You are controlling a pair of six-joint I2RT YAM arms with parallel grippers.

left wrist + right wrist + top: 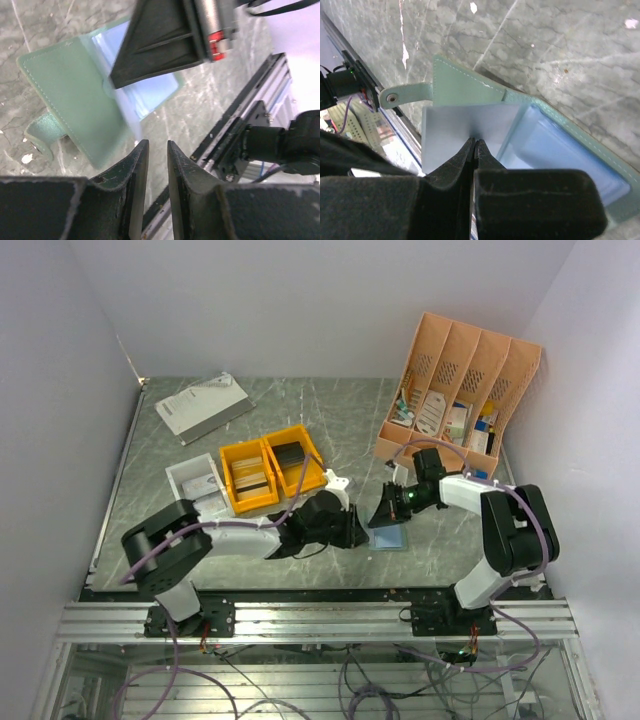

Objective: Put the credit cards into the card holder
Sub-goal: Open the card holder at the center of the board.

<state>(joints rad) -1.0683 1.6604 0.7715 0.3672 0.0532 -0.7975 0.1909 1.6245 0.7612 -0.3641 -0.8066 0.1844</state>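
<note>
Right gripper (473,143) pinching holder's pale sleeve page, jaws closed on it, above open holder (460,87). Holder lying on table (340,420) between arms. Left gripper (157,146) hovering just beside holder, narrow gap, empty.

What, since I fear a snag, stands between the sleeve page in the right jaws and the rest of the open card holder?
Nothing visible does. The right gripper pinches a sleeve page of the open card holder, its edge over the light blue inside. The left gripper sits beside the holder, jaws slightly apart and empty, off that path.

White arm links (462,490), black joints (515,525), purple-grey cables (215,524), black wedge-shaped fingers (134,172)
</note>
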